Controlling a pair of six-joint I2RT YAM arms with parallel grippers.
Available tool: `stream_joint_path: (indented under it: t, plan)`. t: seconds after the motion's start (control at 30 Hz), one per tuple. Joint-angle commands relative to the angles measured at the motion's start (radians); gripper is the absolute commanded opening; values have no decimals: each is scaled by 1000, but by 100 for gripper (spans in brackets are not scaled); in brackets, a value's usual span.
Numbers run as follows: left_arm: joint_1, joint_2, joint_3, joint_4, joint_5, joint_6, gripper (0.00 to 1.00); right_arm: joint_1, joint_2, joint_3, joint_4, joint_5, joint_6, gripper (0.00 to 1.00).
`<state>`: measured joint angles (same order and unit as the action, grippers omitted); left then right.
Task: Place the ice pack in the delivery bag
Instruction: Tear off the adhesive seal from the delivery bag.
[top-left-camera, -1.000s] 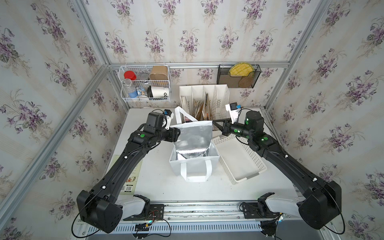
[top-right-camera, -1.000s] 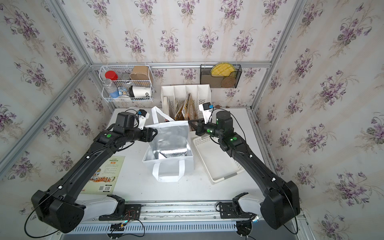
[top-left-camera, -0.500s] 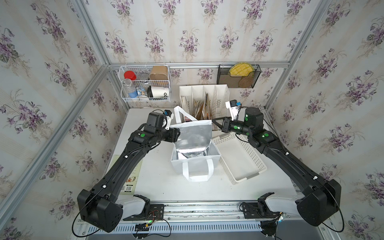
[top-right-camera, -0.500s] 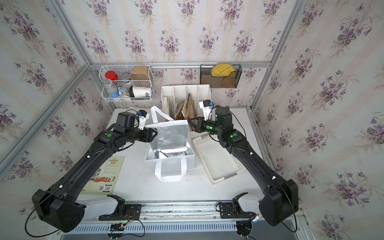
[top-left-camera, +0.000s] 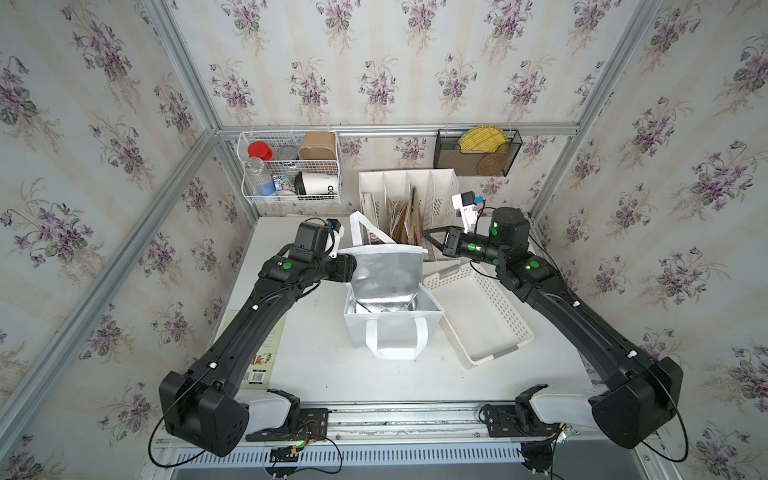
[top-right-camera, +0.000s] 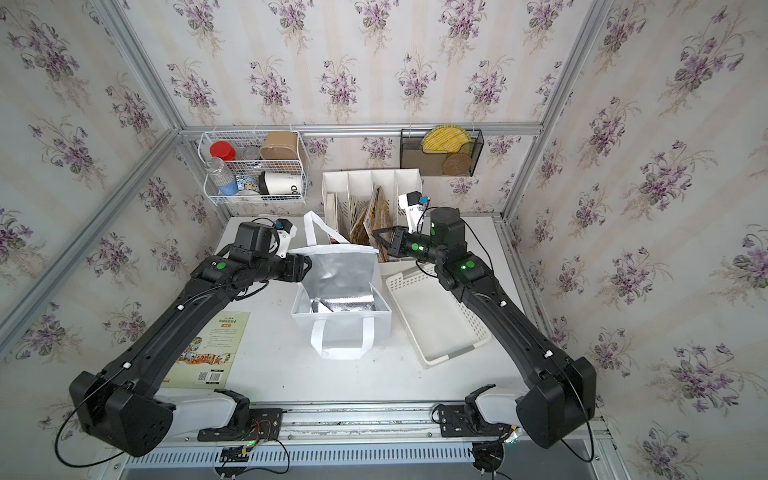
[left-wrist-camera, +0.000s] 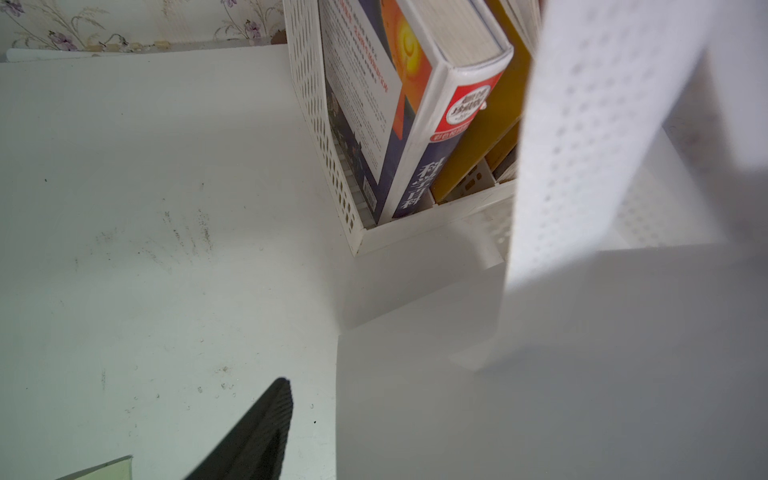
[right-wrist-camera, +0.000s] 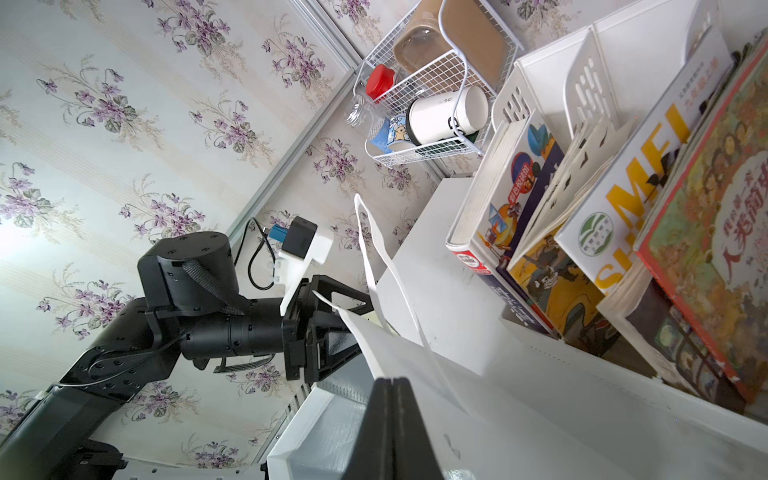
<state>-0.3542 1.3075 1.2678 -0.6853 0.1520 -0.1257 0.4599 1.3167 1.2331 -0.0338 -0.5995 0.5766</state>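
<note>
The delivery bag (top-left-camera: 390, 332) (top-right-camera: 340, 330) stands open in the middle of the table, its silver foil lining showing and its back flap raised. My left gripper (top-right-camera: 306, 264) (right-wrist-camera: 365, 328) is at the bag's left rim, open, with the bag's wall between its fingers. The left wrist view shows one finger (left-wrist-camera: 266, 432) outside the white wall, the other hidden. My right gripper (top-left-camera: 426, 237) (right-wrist-camera: 392, 384) is shut and empty, its tip just above the flap's right corner. The ice pack is hidden or out of view.
A white perforated basket (top-left-camera: 478, 320) lies empty right of the bag, touching it. A white file rack with books (top-left-camera: 409, 199) stands close behind. On the back wall hang a wire basket (top-left-camera: 291, 166) and a black mesh holder (top-left-camera: 478, 153). A booklet (top-right-camera: 208, 349) lies front left.
My right gripper, still shut, has risen a little, away from the raised flap's right corner. The left gripper has stayed at the bag's left rim.
</note>
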Motion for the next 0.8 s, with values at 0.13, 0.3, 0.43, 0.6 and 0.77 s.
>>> stream_joint_path:
  t: [0.13,0.3,0.43,0.6,0.77]
  plan:
    - [3,1,8,-20,0,-5,68,23,-84,-51,-38,55,-154,40]
    - [3,2,9,-20,15,-6,68,26,-137,-123,-98,147,-291,58]
    - [4,1,8,-19,18,-6,68,28,-132,-162,-97,138,-340,66]
    - [3,4,8,-19,22,-5,68,39,-90,-163,-73,129,-341,61]
    - [3,4,9,-19,24,-4,68,46,-73,-145,-34,103,-323,48]
